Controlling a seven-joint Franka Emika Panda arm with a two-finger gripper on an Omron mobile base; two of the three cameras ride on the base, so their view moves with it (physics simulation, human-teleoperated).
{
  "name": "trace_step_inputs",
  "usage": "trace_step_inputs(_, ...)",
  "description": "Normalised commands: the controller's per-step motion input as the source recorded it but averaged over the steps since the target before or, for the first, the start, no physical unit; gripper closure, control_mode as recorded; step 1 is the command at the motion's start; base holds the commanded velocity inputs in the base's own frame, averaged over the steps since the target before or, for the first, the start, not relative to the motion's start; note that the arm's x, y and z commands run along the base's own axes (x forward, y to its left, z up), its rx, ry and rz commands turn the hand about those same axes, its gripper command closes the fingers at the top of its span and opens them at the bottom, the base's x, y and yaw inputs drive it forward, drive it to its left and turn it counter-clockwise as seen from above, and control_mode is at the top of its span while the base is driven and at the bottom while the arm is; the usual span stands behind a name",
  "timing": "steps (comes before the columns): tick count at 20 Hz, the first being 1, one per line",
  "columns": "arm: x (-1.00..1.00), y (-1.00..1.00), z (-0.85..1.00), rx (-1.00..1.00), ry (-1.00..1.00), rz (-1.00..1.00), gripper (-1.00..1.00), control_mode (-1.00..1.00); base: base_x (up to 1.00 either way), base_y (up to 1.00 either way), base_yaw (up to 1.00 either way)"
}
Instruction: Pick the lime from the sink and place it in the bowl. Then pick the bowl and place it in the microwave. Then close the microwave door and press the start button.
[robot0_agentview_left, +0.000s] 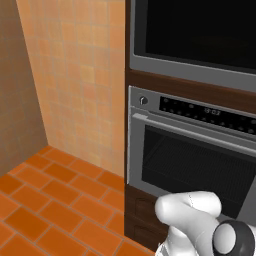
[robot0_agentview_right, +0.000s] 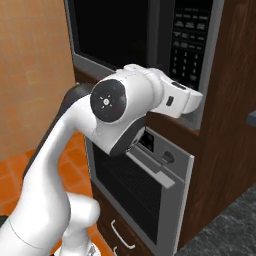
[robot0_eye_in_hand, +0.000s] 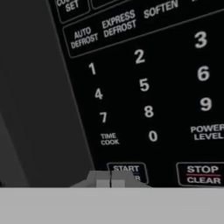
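Observation:
The microwave (robot0_agentview_left: 200, 30) is set into the dark wood cabinet, and its door (robot0_agentview_right: 112, 30), a black glass panel, lies flush with the front. My gripper (robot0_eye_in_hand: 110, 180) is shut, its two fingertips pressed together right at the lower edge of the START button (robot0_eye_in_hand: 126, 169) on the keypad (robot0_agentview_right: 189, 45). In the right base view the white hand (robot0_agentview_right: 182, 100) reaches up against the bottom of that keypad. The lime, the bowl and the sink are out of view.
A steel oven (robot0_agentview_left: 195, 160) with a bar handle sits directly below the microwave. A STOP CLEAR button (robot0_eye_in_hand: 203, 174) lies right of START. An orange tiled wall (robot0_agentview_left: 75, 75) and floor (robot0_agentview_left: 45, 200) are to the left, and a dark counter corner (robot0_agentview_right: 227, 235) at lower right.

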Motion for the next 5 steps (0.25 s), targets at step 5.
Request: trace_step_inputs(5, 0.16, 0.02, 0.0, 0.01, -0.01, 0.07, 1.0, -1.0, 0.0, 0.0, 0.0)
